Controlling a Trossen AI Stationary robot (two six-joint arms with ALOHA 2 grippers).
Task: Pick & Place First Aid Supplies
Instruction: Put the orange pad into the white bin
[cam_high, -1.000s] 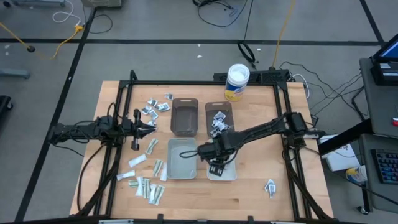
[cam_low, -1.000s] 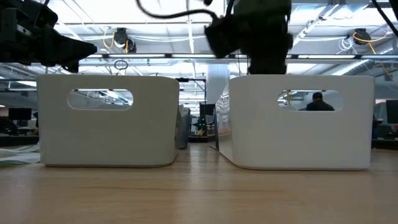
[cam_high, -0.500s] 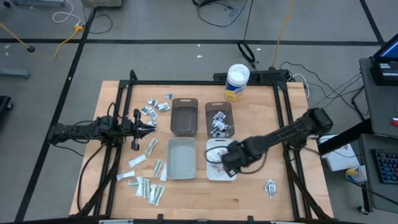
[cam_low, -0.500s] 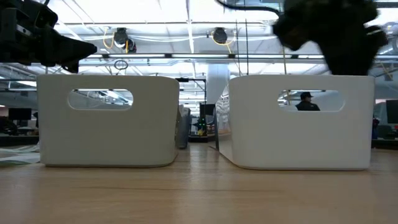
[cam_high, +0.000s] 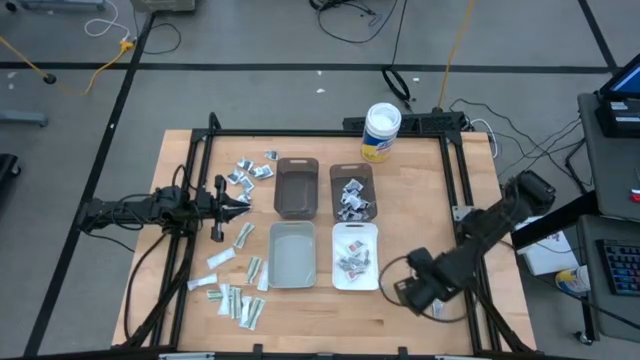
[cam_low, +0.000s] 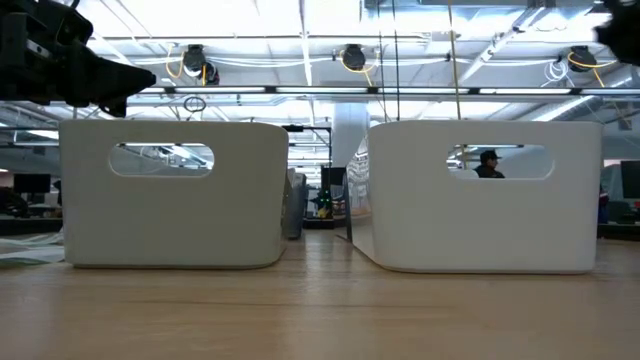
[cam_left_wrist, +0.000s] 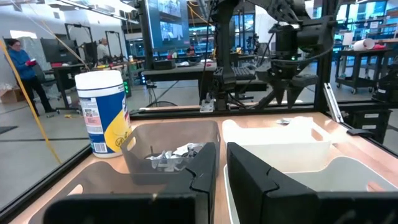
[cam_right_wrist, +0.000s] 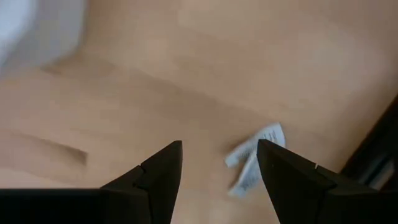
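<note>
The first aid supplies are small pale packets. Several lie loose on the table's left part (cam_high: 236, 292), with more further back (cam_high: 250, 172). Some lie in the near white bin (cam_high: 355, 257) and in the far dark bin (cam_high: 352, 192). One lone packet (cam_right_wrist: 255, 158) lies flat on the wood near the table's right front. My right gripper (cam_high: 415, 291) hangs over it, pointing down. It is open (cam_right_wrist: 219, 155), and the packet shows below the gap, toward one finger. My left gripper (cam_high: 238, 200) waits level at the table's left, shut (cam_left_wrist: 221, 168).
A second dark bin (cam_high: 297, 187) and a grey-white bin (cam_high: 292, 255) stand beside the other two. A white round tub with a yellow label (cam_high: 381, 132) stands at the far edge. A black frame rail (cam_high: 470, 270) runs along the table's right side, close to my right arm.
My right gripper has swung away from above the near white bin, toward the table's right and near edges. Its wrist rolled on the way, and it now hangs above the lone packet. The packets in the white bin, covered by the gripper before, now show.
</note>
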